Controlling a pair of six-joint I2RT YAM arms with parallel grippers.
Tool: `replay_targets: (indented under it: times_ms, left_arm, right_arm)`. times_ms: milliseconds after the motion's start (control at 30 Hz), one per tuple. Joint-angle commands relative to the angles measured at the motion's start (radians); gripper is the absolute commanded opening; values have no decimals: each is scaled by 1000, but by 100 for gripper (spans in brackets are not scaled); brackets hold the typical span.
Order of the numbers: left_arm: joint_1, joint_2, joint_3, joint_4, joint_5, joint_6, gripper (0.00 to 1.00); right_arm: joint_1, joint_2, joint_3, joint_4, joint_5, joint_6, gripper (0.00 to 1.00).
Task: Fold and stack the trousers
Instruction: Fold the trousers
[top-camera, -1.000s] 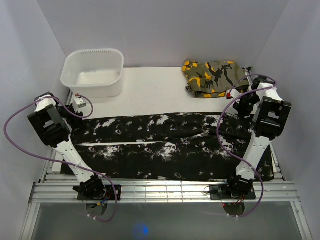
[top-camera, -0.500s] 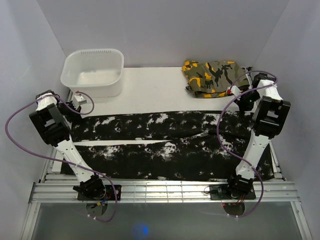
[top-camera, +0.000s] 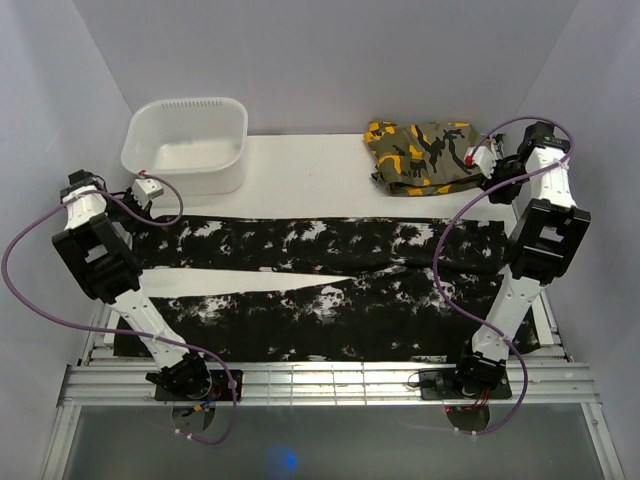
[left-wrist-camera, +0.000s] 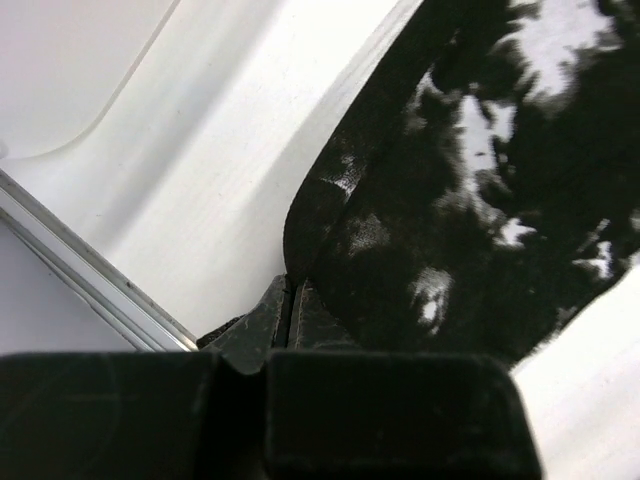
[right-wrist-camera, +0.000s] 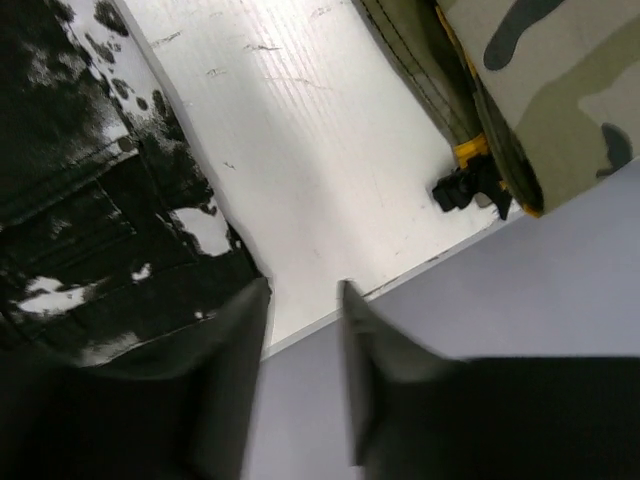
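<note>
The trousers (top-camera: 330, 280), black with white splotches, lie spread across the table with both legs running left to right. My left gripper (top-camera: 165, 210) is at the far-left corner of the upper leg. In the left wrist view it (left-wrist-camera: 290, 292) is shut on the trousers' edge (left-wrist-camera: 470, 180), the fabric folded up into the jaws. My right gripper (top-camera: 493, 178) hovers past the trousers' far-right end, near the camouflage garment (top-camera: 425, 155). In the right wrist view it (right-wrist-camera: 300, 295) stands open with nothing between the fingers. The trousers (right-wrist-camera: 80, 200) lie to its left.
A white plastic bin (top-camera: 185, 145) stands at the back left, just behind my left gripper. The folded camouflage garment (right-wrist-camera: 540, 80) lies at the back right. White table (top-camera: 300, 180) shows between bin and garment. Grey walls close in both sides.
My left gripper shut on the trousers' corner and drew it back and left, so the upper leg's far edge shifted back. My right gripper opened, let go and moved back and right.
</note>
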Motion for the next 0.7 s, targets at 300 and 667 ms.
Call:
replay_targets:
  times_ms: [300, 667]
  left_arm:
    - [3, -135, -159, 36, 28, 71, 0]
    - [6, -127, -188, 36, -1, 66, 0]
  right_arm:
    - [21, 105, 6, -38, -55, 105, 88]
    - [36, 160, -169, -18, 16, -21, 59]
